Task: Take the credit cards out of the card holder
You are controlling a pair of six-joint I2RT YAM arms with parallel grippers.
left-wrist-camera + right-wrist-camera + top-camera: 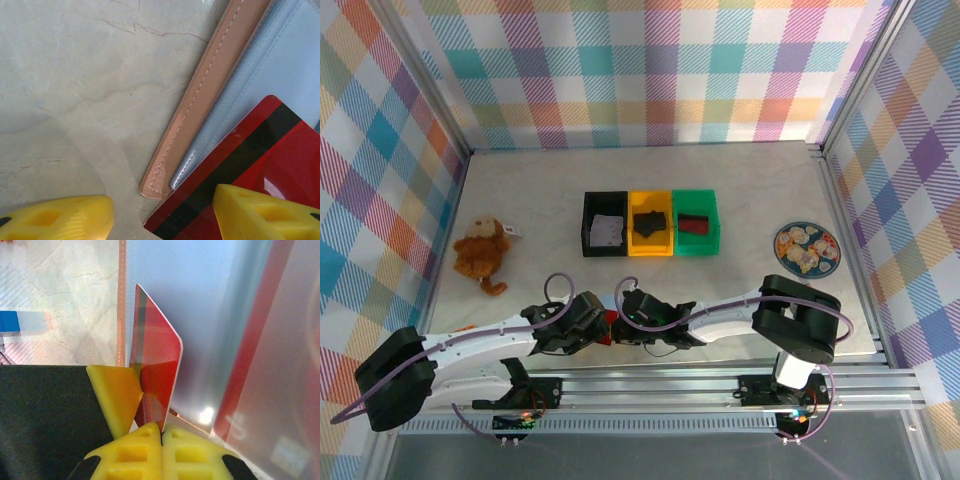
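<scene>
The card holder [200, 100] lies open on the table, with a tan leather edge and a pale blue-grey inside [200, 300]. A red credit card [157, 350] with a black stripe sticks out of it [260, 160]. My right gripper [162, 426] is shut on this card's near edge. My left gripper [162, 212] is open and straddles the holder's corner, one yellow finger [265, 212] over the card and the other [55, 220] on bare table. Another red card [250, 365] sits behind a clear pocket. From above, both grippers [603, 325] [620, 323] meet near the front edge.
Black [605, 222], yellow [651, 222] and green [696, 222] bins stand in a row mid-table. A plush monkey [482, 250] lies at the left and a patterned plate [806, 247] at the right. The table's front rail runs just in front of the grippers.
</scene>
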